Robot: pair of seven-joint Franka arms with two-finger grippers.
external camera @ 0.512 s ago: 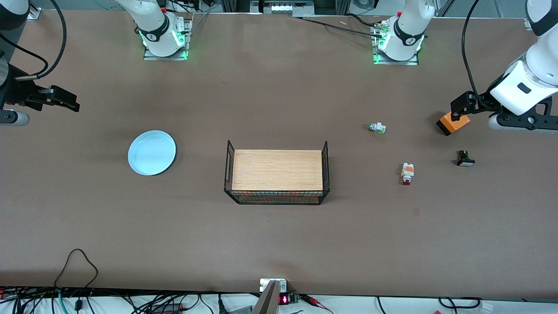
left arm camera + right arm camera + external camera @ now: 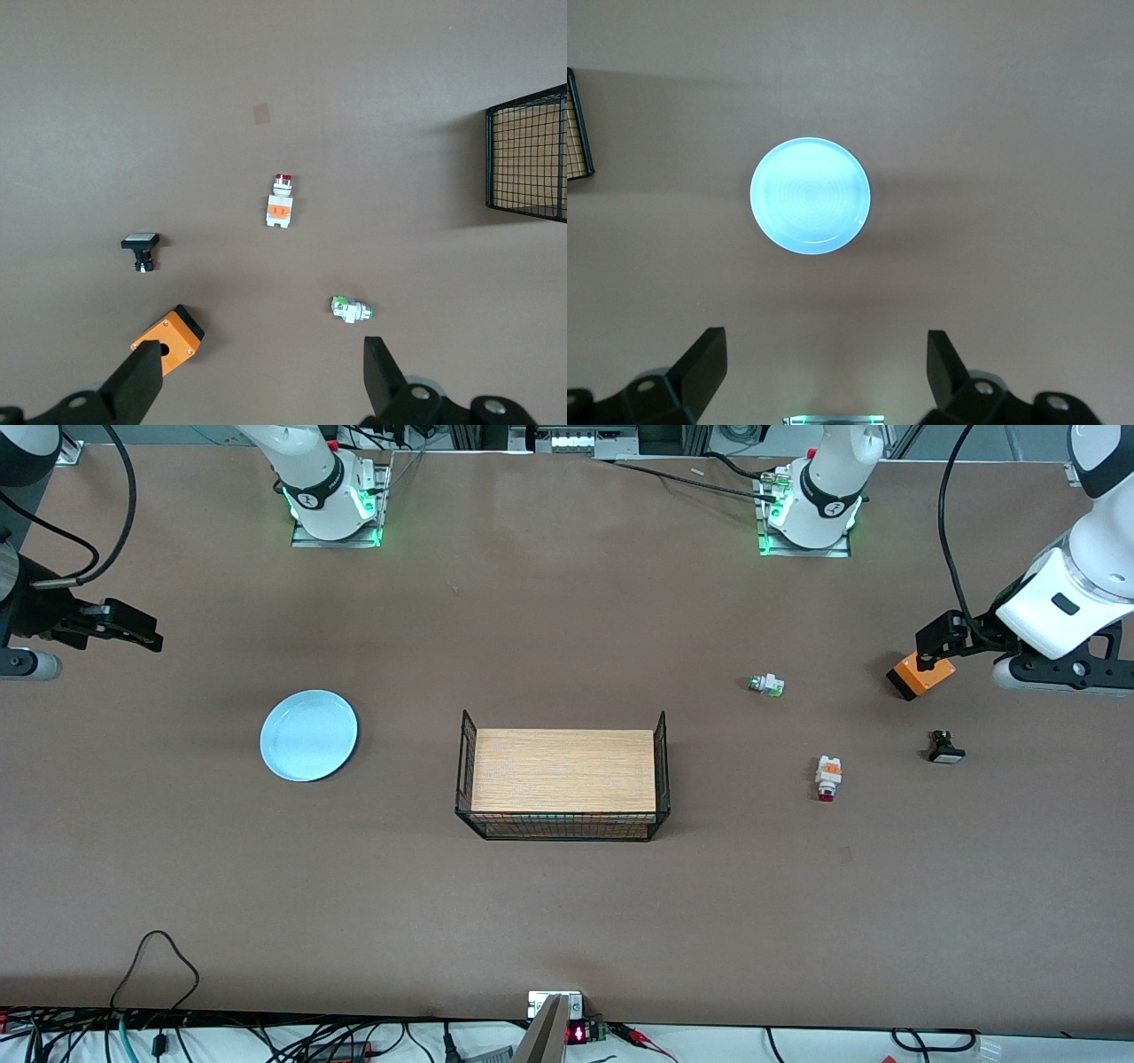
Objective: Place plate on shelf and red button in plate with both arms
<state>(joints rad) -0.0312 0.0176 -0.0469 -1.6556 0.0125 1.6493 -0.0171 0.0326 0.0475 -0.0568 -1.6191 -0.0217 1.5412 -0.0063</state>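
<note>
The pale blue plate [image 2: 309, 735] lies flat on the table toward the right arm's end; it also shows in the right wrist view [image 2: 810, 195]. The red button [image 2: 827, 778], white with an orange band and a red tip, lies on its side toward the left arm's end; it also shows in the left wrist view [image 2: 281, 202]. My right gripper [image 2: 142, 633] hangs open and empty in the air near the table's end, apart from the plate [image 2: 824, 350]. My left gripper [image 2: 939, 639] hangs open and empty over an orange box [image 2: 921, 675], apart from the button [image 2: 261, 363].
A black wire basket with a wooden top [image 2: 563, 781] stands mid-table between plate and button. A white green-tipped part [image 2: 766, 685] and a black white-capped part [image 2: 945, 747] lie near the red button. Both arm bases stand along the table's edge farthest from the front camera.
</note>
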